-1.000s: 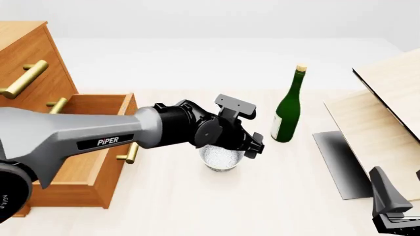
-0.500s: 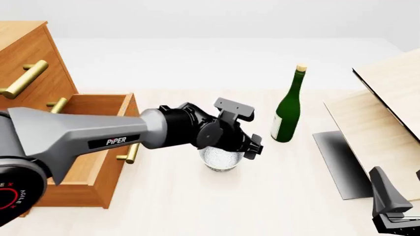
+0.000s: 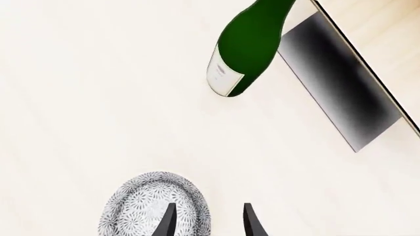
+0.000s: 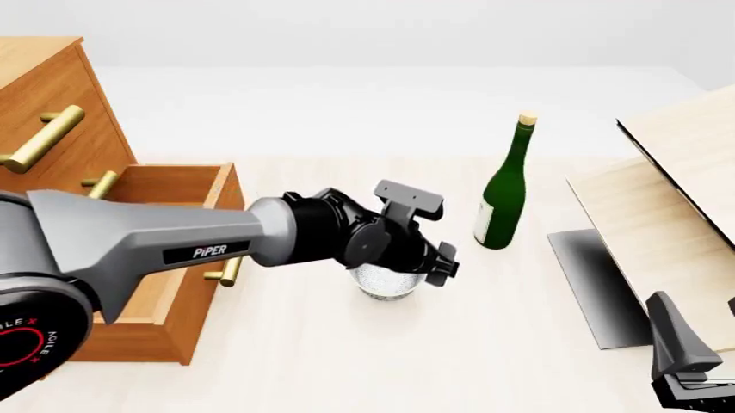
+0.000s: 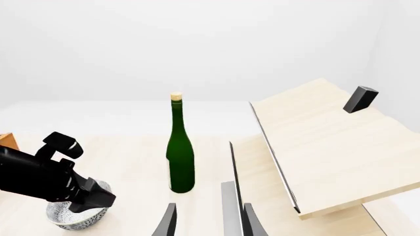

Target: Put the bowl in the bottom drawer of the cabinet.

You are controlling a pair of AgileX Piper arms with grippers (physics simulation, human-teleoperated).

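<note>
The speckled white bowl [image 4: 384, 284] stands on the table to the right of the cabinet [image 4: 40, 103]. The bottom drawer [image 4: 172, 258] is pulled out, its inside showing. My left gripper [image 4: 409, 270] hangs right over the bowl's right side. In the left wrist view the bowl [image 3: 152, 206] has one finger [image 3: 166, 223] over its inside and the other finger [image 3: 252, 223] outside the rim, the jaws open and apart from the wall. My right gripper [image 5: 208, 223] is open and empty at the front right corner [image 4: 687, 366].
A green wine bottle [image 4: 502, 191] stands upright just right of and behind the bowl. A pale wooden box [image 4: 672, 198] with a dark panel [image 4: 591, 284] fills the right side. Brass handles [image 4: 44, 138] stick out from the cabinet's upper drawers.
The left gripper has sunk a little lower onto the bowl's right side and its forearm has shifted. The bowl, bottle and right arm have not moved.
</note>
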